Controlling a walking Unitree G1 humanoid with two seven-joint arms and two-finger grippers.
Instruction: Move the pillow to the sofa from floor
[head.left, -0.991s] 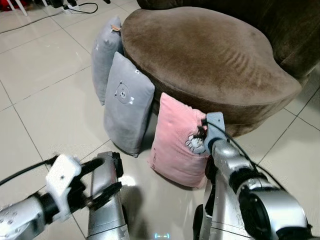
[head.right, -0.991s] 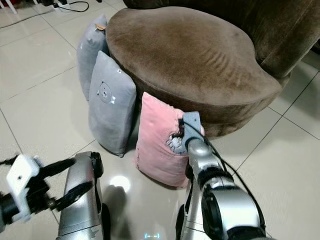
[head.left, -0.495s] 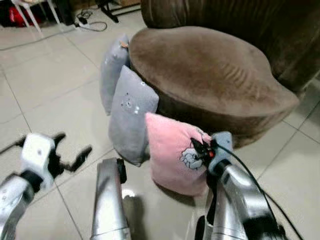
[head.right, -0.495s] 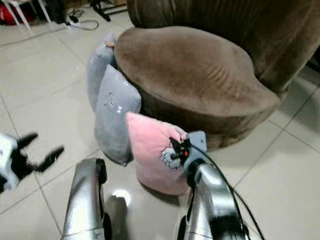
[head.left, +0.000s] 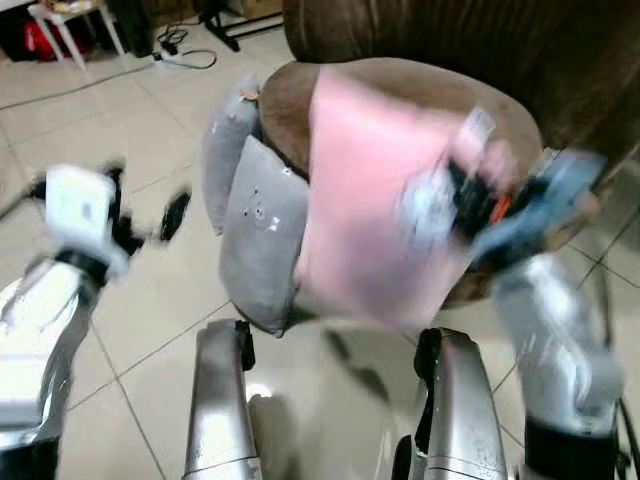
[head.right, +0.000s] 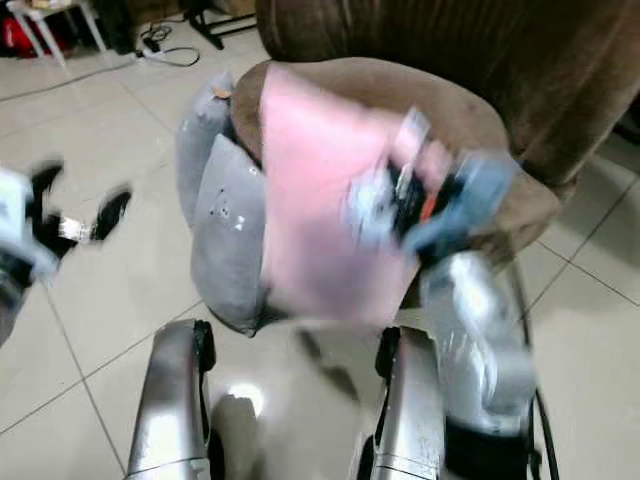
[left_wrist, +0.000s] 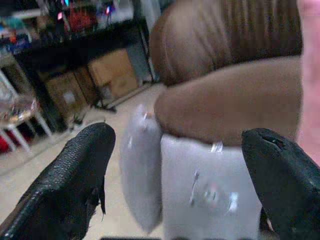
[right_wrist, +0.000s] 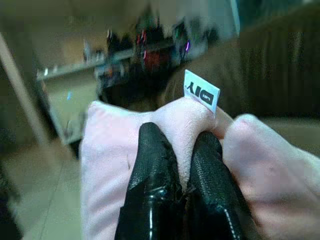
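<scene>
The pink pillow hangs in the air in front of the brown sofa seat, blurred by motion. My right gripper is shut on the pillow's upper right corner; in the right wrist view its two black fingers pinch a fold of pink fabric beside a white label. My left gripper is raised at the left over the floor, open and holding nothing. Through its spread fingers the left wrist view looks at the sofa and the grey pillows.
Two grey pillows lean against the sofa's left side on the tiled floor. The sofa back rises behind the seat. Cables and furniture legs lie at the far left. My two silver legs show at the bottom.
My right gripper has lifted the pink pillow off the floor, up and toward the sofa seat. My left arm has risen at the left. The camera has tilted up slightly.
</scene>
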